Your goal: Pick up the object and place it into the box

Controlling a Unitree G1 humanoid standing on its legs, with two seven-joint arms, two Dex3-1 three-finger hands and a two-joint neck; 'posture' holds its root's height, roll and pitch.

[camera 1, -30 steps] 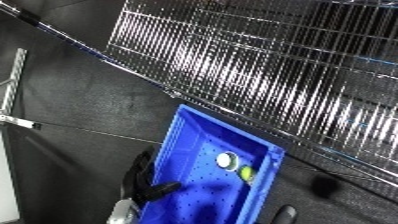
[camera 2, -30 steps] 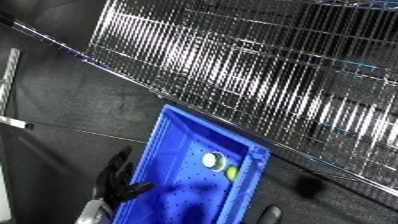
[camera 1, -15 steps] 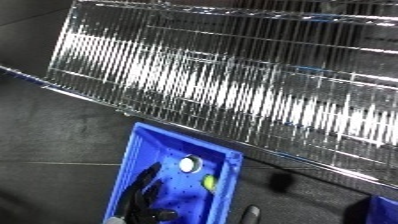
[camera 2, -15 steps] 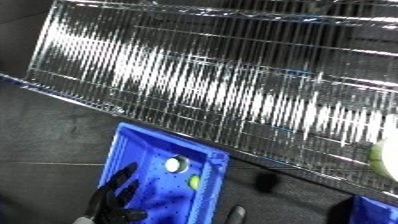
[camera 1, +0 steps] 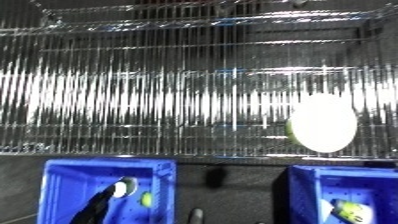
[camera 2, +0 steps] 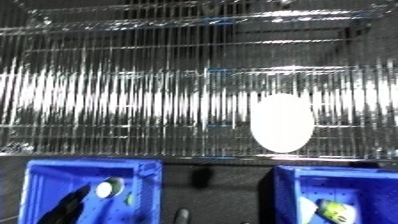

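the pale oval object (camera 2: 282, 123) sat on the wire rack (camera 1: 178, 100), newly in view as the head swung right; grasping it came next. left hand (camera 1: 96, 210) hung over the left bin (camera 1: 58, 172), fingers unreadable. right hand unseen.

object (camera 1: 323, 123): pale yellow-white oval, seemingly upright on wire shelf | box (camera 1: 57, 185): blue bin, lower left, open-topped, below shelf
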